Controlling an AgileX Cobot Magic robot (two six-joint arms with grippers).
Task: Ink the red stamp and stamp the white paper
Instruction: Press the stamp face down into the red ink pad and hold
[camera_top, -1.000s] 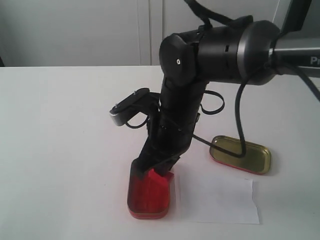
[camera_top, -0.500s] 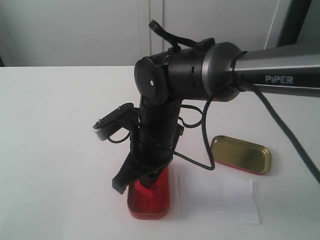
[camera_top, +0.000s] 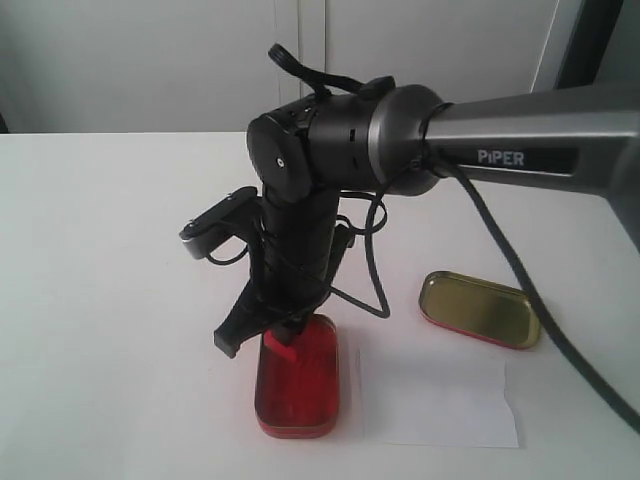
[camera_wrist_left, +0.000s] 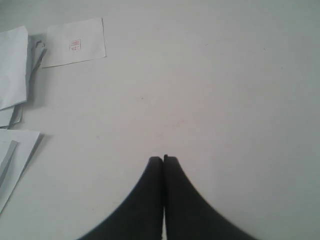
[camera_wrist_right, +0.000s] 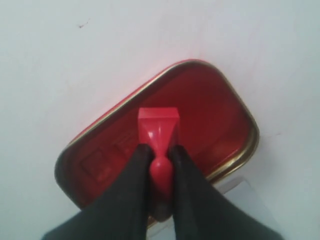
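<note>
My right gripper (camera_wrist_right: 160, 150) is shut on the knobbed handle of the red stamp (camera_wrist_right: 158, 127). The stamp's flat base hangs over the red ink tin (camera_wrist_right: 210, 115); whether it touches the ink I cannot tell. In the exterior view the stamp (camera_top: 283, 342) shows below the right gripper (camera_top: 286, 333), over the far end of the ink tin (camera_top: 297, 385). The white paper (camera_top: 440, 398) lies just right of the tin. My left gripper (camera_wrist_left: 163, 159) is shut and holds nothing, over bare table.
The gold-lined tin lid (camera_top: 480, 308) lies behind the paper on the right. In the left wrist view several loose white sheets (camera_wrist_left: 12, 65) lie at one side, one small sheet (camera_wrist_left: 75, 42) bearing a red stamp mark. The right arm (camera_top: 400, 140) spans the scene.
The right arm has moved slightly left, carrying the stamp from the tin's right side to over its far end. The tin, lid and paper have not moved.
</note>
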